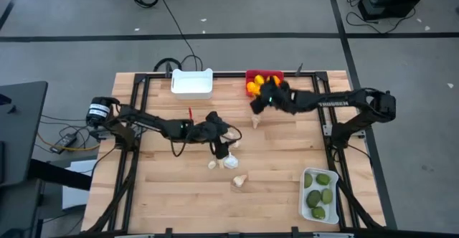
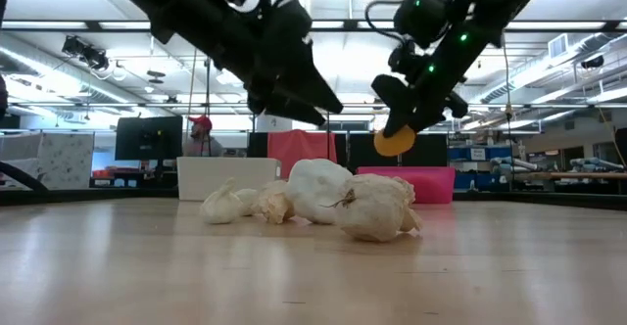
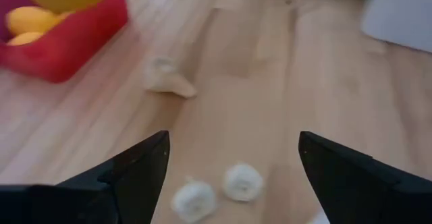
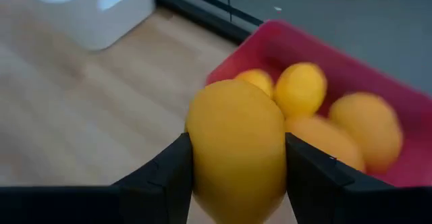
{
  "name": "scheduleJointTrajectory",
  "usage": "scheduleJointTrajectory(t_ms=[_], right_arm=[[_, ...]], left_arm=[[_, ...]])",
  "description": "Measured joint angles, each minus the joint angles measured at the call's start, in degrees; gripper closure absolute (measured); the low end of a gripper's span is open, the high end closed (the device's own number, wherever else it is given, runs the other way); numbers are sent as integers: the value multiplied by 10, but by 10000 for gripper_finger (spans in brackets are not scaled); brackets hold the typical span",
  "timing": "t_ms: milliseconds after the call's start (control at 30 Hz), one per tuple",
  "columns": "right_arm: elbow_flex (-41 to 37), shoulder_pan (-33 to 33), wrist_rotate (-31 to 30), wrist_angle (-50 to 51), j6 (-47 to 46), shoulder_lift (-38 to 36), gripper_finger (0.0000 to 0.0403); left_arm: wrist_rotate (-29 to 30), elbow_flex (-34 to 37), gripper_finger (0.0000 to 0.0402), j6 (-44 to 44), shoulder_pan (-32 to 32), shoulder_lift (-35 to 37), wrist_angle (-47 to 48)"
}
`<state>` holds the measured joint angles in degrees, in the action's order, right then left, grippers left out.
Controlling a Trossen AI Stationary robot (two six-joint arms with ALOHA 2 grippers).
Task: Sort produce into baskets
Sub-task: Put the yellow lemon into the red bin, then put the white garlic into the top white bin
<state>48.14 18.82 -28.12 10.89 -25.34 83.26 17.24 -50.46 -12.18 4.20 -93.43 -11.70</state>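
Wooden table [image 1: 165, 188], garlic bulbs [image 1: 228, 160] below wide-open left gripper [image 1: 219, 150], right gripper [image 1: 257, 103] clamping orange fruit [image 4: 236, 146] beside red basket [image 1: 250, 75].

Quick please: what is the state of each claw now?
Left claw: open, empty, above the garlic bulbs.
Right claw: closed on an orange citrus fruit.

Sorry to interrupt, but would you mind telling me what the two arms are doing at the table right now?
They are sorting produce into baskets. The right gripper holds an orange citrus fruit just short of the red basket, which already has several citrus fruits in it. The left gripper hangs open above the garlic bulbs lying loose mid-table. The green fruits sit in a white basket at the near right; the other white basket looks empty.
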Motion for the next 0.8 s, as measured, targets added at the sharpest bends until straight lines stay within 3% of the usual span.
scheduleJointTrajectory(t_ms=[167, 333, 633, 800], right_arm=[[0, 93, 78, -62, 44, 0, 193], [0, 150, 139, -61, 58, 0, 170], [0, 162, 175, -61, 114, 0, 92], [0, 146, 301, -32, 164, 0, 57]], left_arm=[[-9, 0, 69, 2, -29, 0, 1], [-26, 0, 69, 13, -43, 0, 1], [-15, 0, 69, 30, -43, 0, 16], [-14, 0, 69, 31, -42, 0, 73]])
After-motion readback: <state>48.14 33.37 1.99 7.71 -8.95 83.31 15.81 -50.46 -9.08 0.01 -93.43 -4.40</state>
